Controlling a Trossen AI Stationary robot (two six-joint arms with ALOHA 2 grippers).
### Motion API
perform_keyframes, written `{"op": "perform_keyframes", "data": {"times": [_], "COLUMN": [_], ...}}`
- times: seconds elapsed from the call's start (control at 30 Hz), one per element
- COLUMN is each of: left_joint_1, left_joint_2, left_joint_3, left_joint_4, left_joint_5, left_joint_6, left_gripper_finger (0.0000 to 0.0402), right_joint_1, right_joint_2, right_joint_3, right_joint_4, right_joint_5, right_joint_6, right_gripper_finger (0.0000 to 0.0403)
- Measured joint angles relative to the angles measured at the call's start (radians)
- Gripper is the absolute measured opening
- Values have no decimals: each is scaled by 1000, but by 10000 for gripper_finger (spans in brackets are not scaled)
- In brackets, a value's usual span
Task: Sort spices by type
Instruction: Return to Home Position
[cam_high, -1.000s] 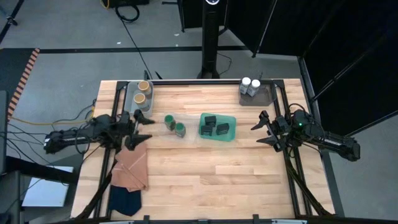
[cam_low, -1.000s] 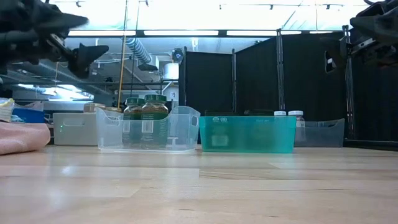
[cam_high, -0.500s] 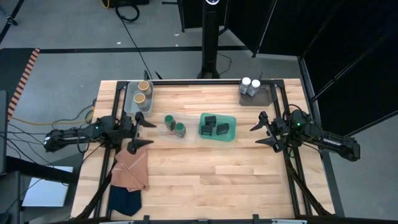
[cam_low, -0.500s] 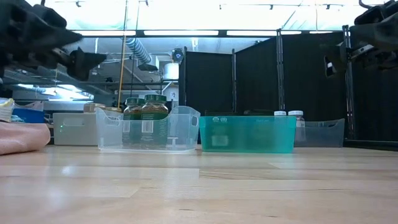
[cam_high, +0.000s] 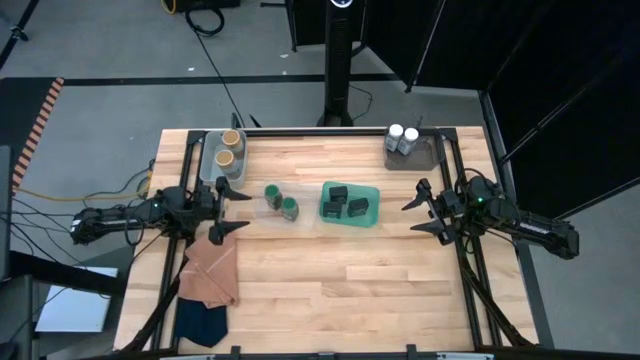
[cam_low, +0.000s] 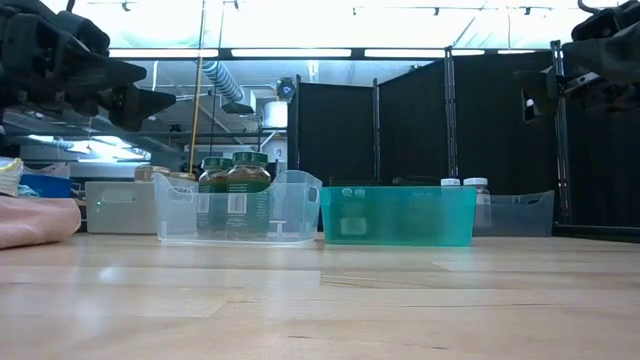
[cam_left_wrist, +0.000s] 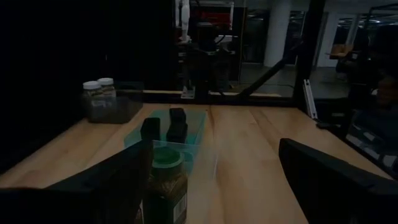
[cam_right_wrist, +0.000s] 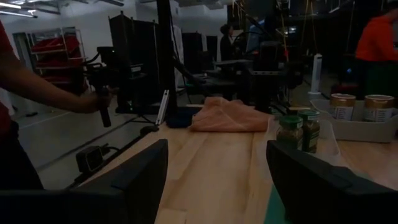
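Note:
The spices stand in four trays. Two tan-lidded jars (cam_high: 228, 148) are in a grey tray at the far left. Two green-lidded jars (cam_high: 281, 201) are in a clear tray (cam_low: 290, 210). Three dark tins (cam_high: 345, 206) lie in a teal tray (cam_high: 372, 190). Two white-lidded jars (cam_high: 403, 136) are in a grey tray at the far right. My left gripper (cam_high: 238, 208) hovers open above the table's left edge, pointing level toward the green-lidded jars (cam_left_wrist: 166, 180). My right gripper (cam_high: 410, 212) hovers open at the right edge, pointing level across the table. Neither holds anything.
A folded orange cloth (cam_high: 210, 272) and a navy cloth (cam_high: 200, 322) lie at the near left, just below my left gripper. Bare wood (cam_high: 350, 280) fills the near half of the table. A person's arm (cam_right_wrist: 50, 93) shows in the room beyond the table.
My left gripper has rolled a little about its own pointing line while staying in place and open. The jars, tins and trays have not moved.

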Motion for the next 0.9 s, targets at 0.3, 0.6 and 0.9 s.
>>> {"op": "perform_keyframes", "data": {"times": [0.3, 0.6, 0.9], "left_joint_1": [0, 0, 0], "left_joint_2": [0, 1, 0], "left_joint_3": [0, 1, 1], "left_joint_4": [35, 80, 103], "left_joint_5": [21, 23, 23], "left_joint_6": [-25, -6, -54], "left_gripper_finger": [353, 353, 353], "right_joint_1": [0, 0, 0], "right_joint_2": [0, 0, 0], "right_joint_3": [0, 0, 0], "right_joint_4": [0, 0, 0], "right_joint_5": [21, 82, 82], "right_joint_6": [-49, -54, -52], "right_gripper_finger": [280, 280, 280]}}
